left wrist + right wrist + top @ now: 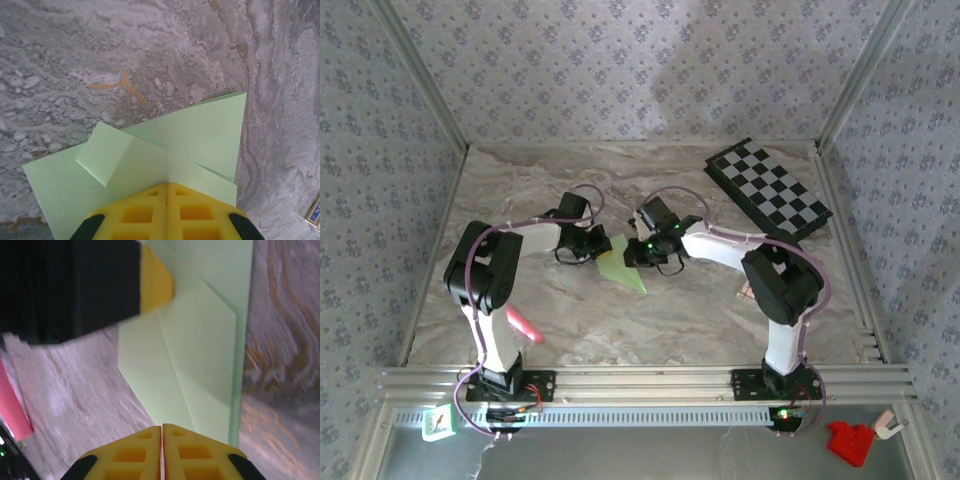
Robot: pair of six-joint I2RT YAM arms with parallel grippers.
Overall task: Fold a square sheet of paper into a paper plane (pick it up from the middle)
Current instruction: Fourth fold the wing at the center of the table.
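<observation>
Fingers (pixel 135 215) of the left gripper (pixel 166 186) are pressed together. The green paper (pixel 190 135) lies under their tips, so they press it down on the table. It fans out just in front of their tips, with one flap folded over on top.

Fingers (pixel 192 455) of the right gripper (pixel 161 427) are pressed together too. The paper's crease runs right down to their tips, but I think they do not pinch it. My guess is that the left gripper alone stops the thin sheet from sliding while a fold is pressed flat. It is not a plane yet, and more folds are needed.

Counting: one green paper, two grippers, and two yellow fingers on each. One pink marker (pixel 523 325) lies well behind the left fingers, near that arm's base. One chequered board (pixel 770 188) sits well apart from the right fingers, out past them toward the far right corner.
</observation>
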